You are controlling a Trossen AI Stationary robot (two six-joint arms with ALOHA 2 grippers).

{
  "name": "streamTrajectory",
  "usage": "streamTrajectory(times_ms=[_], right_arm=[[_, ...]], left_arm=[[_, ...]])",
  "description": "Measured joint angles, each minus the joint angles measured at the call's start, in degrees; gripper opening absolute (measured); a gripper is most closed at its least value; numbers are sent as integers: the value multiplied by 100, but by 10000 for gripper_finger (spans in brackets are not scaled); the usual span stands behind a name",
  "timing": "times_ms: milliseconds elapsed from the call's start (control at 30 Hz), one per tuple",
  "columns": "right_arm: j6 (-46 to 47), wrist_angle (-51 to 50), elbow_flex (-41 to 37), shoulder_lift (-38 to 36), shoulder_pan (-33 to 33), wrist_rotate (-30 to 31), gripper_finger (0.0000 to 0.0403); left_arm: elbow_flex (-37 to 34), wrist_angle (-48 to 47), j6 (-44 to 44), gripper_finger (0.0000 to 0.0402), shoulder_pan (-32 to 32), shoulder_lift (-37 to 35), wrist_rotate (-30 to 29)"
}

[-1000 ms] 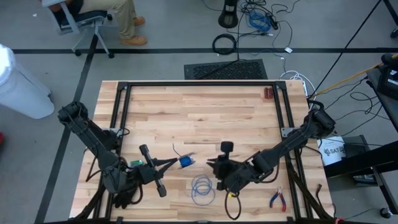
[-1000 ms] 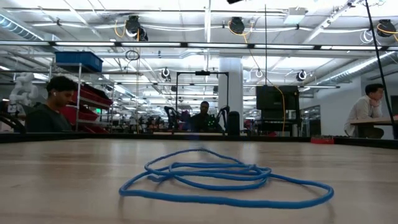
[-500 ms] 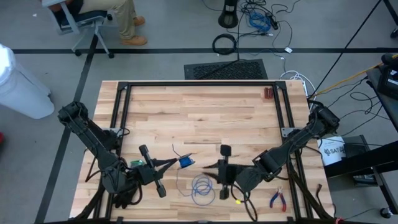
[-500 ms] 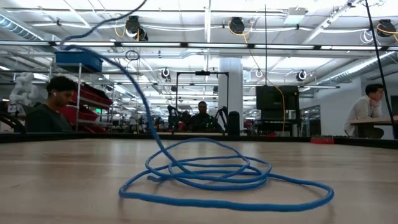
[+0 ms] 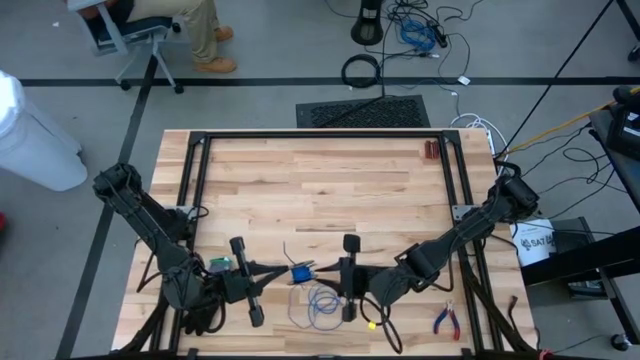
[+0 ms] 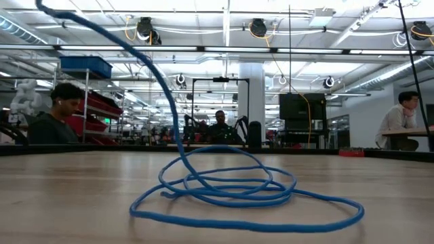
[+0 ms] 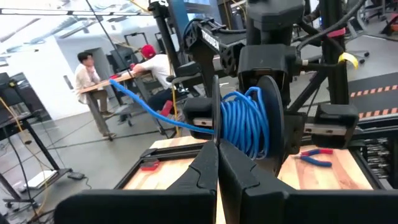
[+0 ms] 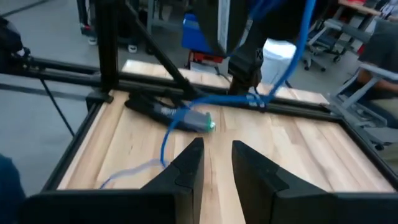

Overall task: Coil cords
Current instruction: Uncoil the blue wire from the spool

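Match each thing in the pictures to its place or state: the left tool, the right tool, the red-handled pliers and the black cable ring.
Things:
1. left tool
2. right tool
3. red-handled pliers
4. black cable ring

Places or states:
A. lying on the floor beyond the table's far edge
B. shut on the wound bundle of the blue cord
C. open, with nothing between its fingers
D. lying on the table beside the right arm, at the near edge

Pairs: 1-B, 2-C, 3-D, 4-A
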Motion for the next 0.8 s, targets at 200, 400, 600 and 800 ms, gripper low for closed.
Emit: streamTrajectory(times_ms=[200,400,600,800], right_arm=[[-287,362,0,43,4,7,71],[-215,361,0,63,-8,-81,98],[-259,726,-4,293,-111,-145,142],[-433,1438,-7,508,-194,-461,148]], left_arm=[[0,-2,22,2,0,0,9],[0,1,16,2,0,-1,10],[0,0,13,2,0,-2,17],[0,-2,11,2,0,-2,164]])
